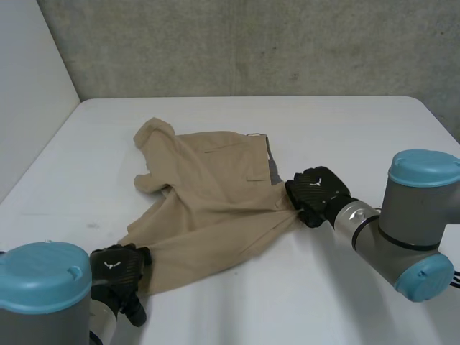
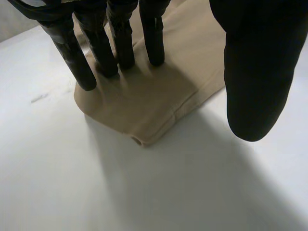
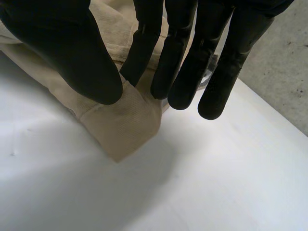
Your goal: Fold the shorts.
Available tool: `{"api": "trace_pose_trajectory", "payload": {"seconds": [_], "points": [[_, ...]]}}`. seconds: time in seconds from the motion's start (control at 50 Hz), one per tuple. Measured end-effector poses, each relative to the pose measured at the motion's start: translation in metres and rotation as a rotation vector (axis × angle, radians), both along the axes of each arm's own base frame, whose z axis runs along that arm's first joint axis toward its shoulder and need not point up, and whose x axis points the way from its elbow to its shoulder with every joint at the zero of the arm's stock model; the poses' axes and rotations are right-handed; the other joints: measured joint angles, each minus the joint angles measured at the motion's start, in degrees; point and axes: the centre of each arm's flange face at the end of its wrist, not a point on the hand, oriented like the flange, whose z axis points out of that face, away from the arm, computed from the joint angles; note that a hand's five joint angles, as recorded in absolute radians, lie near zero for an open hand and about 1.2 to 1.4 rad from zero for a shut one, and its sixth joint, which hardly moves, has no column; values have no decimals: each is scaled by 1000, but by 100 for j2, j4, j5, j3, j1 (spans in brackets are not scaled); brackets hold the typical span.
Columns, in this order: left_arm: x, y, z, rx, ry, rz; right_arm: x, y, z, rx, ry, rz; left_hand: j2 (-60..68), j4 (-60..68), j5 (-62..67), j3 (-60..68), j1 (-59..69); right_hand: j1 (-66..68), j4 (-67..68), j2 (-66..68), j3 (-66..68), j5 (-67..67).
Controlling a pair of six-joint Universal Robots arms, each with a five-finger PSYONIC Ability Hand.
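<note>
One pinch — right hand on shorts.

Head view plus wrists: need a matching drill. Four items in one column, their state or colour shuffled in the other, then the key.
1. left hand
2. right hand
3. shorts
4. table

A. white
B. thumb and a finger pinch a cloth corner
C. tan, rumpled, lying on the table
D. straight fingers press on a leg hem, thumb off the cloth

Pairs: 1-D, 2-B, 3-C, 4-A
</note>
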Motion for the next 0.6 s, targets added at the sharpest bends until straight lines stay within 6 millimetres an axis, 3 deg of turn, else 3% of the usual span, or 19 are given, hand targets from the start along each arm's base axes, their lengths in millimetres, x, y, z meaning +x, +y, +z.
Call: {"api": "trace_pose_trajectory", "payload": {"seconds": [0.14,0.36,0.6], "points": [[-1,-8,-8,-8,7,14,2,3,-1,6,9,3,362,390,442,425,298,0,0,0,0,27],[-2,-33,-10,-108,68,62,5,8,-3,17,17,18,2365,2381,2366,2335,2377,61,1,0,0,73],[6,-54,-14,-167,1,73,4,7,0,11,16,12,2567,2592,2571,2519,2505,61,2,0,0,73]]}}
